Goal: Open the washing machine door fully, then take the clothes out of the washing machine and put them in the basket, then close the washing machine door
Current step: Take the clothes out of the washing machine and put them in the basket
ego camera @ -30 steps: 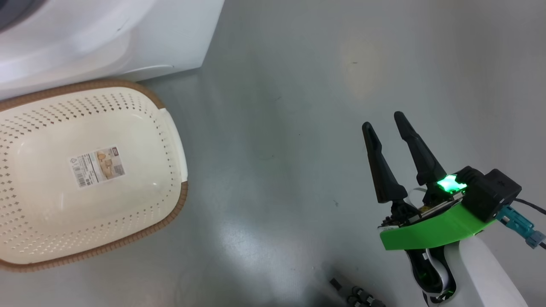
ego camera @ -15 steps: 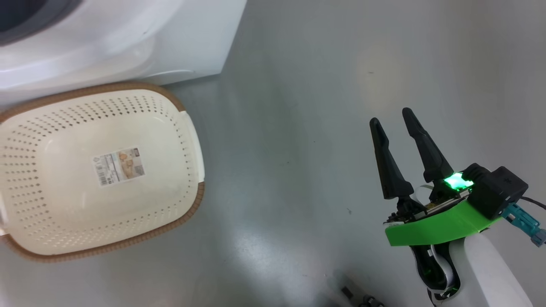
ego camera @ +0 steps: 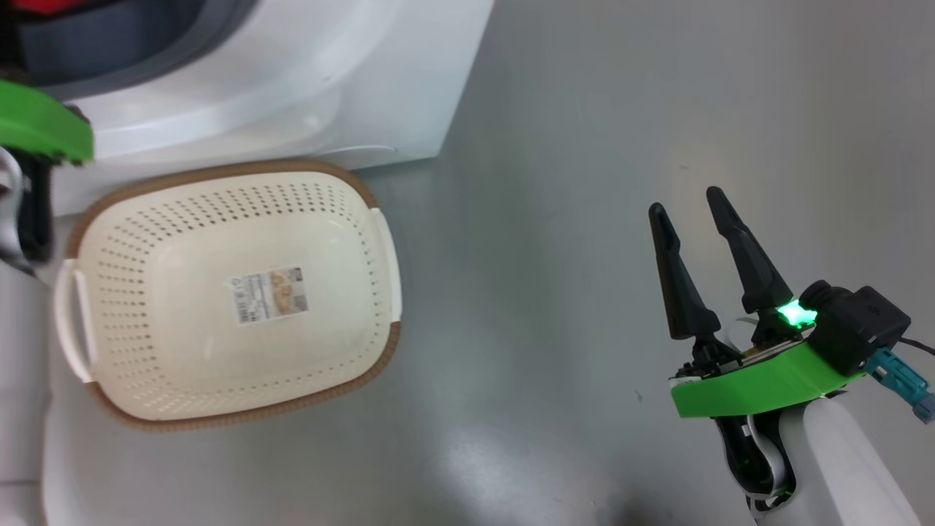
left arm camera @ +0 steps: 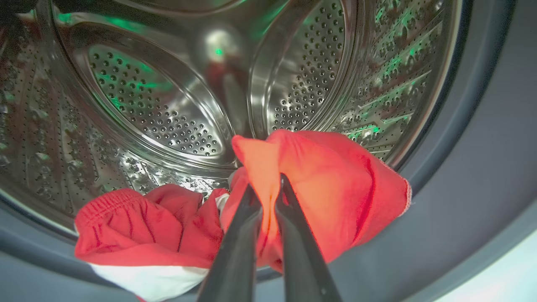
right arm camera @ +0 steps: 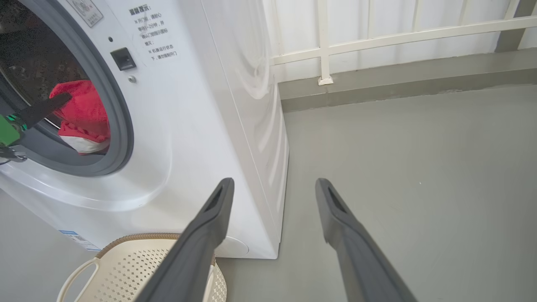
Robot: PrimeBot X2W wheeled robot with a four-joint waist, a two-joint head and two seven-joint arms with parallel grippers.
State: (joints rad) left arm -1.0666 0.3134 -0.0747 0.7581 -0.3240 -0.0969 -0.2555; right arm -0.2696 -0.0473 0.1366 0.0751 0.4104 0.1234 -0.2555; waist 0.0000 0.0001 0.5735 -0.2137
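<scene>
Grey floor (ego camera: pixel 584 146) all round, a white railing (right arm camera: pixel 377 37) behind. Basket (ego camera: pixel 241 169) on the floor just below the washer (right arm camera: pixel 188 126) front, a paper label (ego camera: pixel 267 294) on its bottom. Grey ring (right arm camera: pixel 121 126) of the opening standing between drum (left arm camera: pixel 159 109) and basket. Red clothes (left arm camera: pixel 327 184) heaped across that ring's lower lip, partly inside the drum, a white panel hanging outward.

Against the head view of a second ago: whole picture shifted, so a turn of the camera, not of the things. Basket now whole in view, both handles (ego camera: pixel 73 321) showing. A strip of red and the left arm's green bracket (ego camera: pixel 36 131) newly at the top left corner. Right tool (ego camera: pixel 686 200) in much the same spot, same spread.

Left tool (left arm camera: pixel 268 186) reaching into the opening, nearly closed, pinching a fold of the red cloth between its fingers (left arm camera: pixel 235 251). Right tool wide apart and empty, hanging over bare floor well to the right of the basket.
</scene>
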